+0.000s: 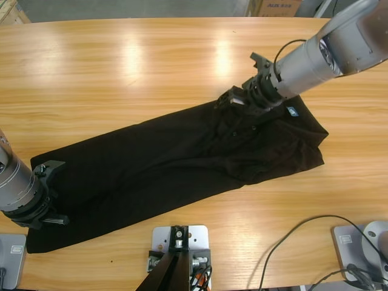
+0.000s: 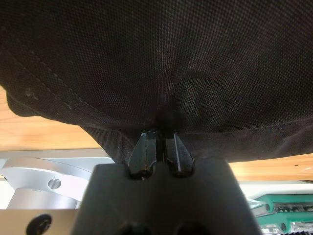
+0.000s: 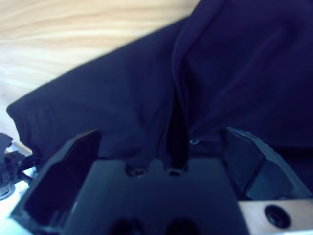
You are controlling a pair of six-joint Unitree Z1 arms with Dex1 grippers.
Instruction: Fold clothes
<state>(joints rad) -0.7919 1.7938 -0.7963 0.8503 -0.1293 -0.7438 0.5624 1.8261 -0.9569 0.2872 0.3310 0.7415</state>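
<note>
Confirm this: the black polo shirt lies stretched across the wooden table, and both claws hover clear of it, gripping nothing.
Not right. The polo shirt does lie stretched across the table, but the claws are not both clear: the left wrist view shows the left claw shut on the fabric, and the right wrist view shows the right claw open above the cloth.

Two arms of silver-grey cylindrical metal, each ending in a ringed black wrist collar and an angular matte-black two-jawed gripper, the left gripper [image 1: 50, 213] with small recessed screws in its body, the right gripper [image 1: 237, 99] trailing a thin black cable.
</note>
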